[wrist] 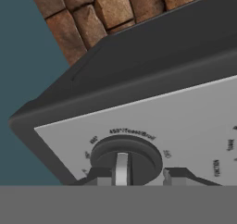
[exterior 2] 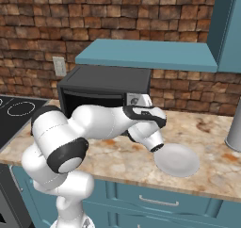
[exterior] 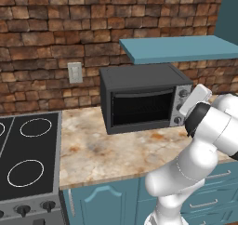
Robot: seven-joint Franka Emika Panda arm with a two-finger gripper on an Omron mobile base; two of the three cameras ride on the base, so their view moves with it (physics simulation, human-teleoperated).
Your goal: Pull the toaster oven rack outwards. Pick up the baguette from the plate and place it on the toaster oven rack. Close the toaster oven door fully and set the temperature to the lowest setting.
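Observation:
The toaster oven (exterior: pixel 139 77) (exterior 2: pixel 106 80) stands on the counter against the brick wall, its door (exterior: pixel 142 108) up and shut. Through the dark glass I can make out neither rack nor baguette. My gripper (exterior: pixel 186 95) (exterior 2: pixel 136 102) (wrist: pixel 139 176) is at the silver side panel (wrist: pixel 185 121), open around the top knob (wrist: pixel 126 156). One dark fingertip (wrist: pixel 99 174) sits on each side of the knob, whose silver pointer stands upright in the hand view. The white plate (exterior 2: pixel 177 160) lies bare on the counter, right of the oven and under my forearm.
A black stovetop (exterior: pixel 28 159) (exterior 2: pixel 19 108) borders the counter on the left. A blue shelf (exterior: pixel 181 48) (exterior 2: pixel 146 53) hangs just above the oven. A grey cylinder (exterior 2: pixel 234 128) stands at the far right. A wall outlet (exterior: pixel 75 72) is left of the oven.

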